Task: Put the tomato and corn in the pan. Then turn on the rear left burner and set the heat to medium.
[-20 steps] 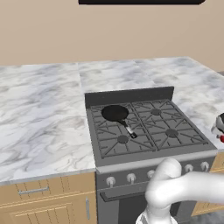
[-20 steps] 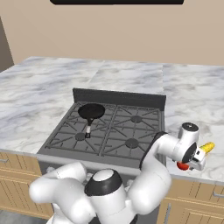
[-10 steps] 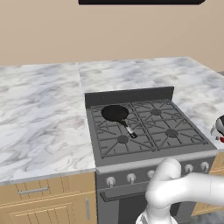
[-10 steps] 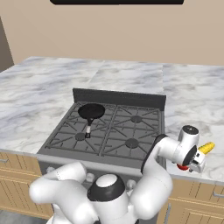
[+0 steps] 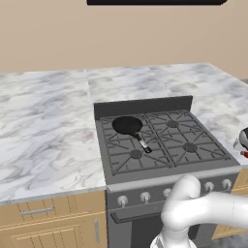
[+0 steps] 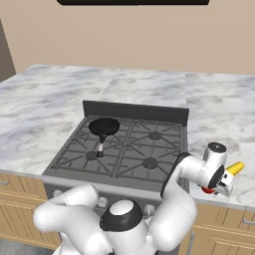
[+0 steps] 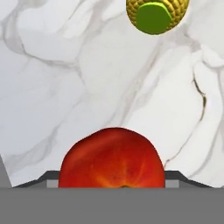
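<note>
Pincer: I see my pincer (image 6: pixel 219 188) low over the marble counter (image 6: pixel 219 107) to the right of the stove, at the end of the arm that bends out from the base. In the hand view the tomato sits right between the finger tips at the bottom edge, but I cannot tell whether the jaws are pressing on it or only standing around it.

Tomato: the tomato (image 7: pixel 112 158) looms large and red in the hand view, resting on the counter; in the right base view I catch a sliver of red (image 6: pixel 208 190) under the hand.

Corn: the corn (image 7: pixel 156 13) lies just past the tomato on the same counter, its green end facing my hand camera. From the right base view its yellow cob (image 6: pixel 235 168) pokes out beyond the hand, near the counter's front right edge.

Stove: the stove (image 6: pixel 134 110) sits between two stretches of counter, with four alike burners under dark grates and a row of knobs along its front.

Pan: the black pan (image 5: pixel 127 125) rests on the rear left burner (image 5: pixel 116 133), handle pointing toward the front of the stove, its pale tip near the front left burner. It holds nothing I can make out.

Wall: a plain tan wall (image 5: pixel 97 38) rises behind the counter.
</note>
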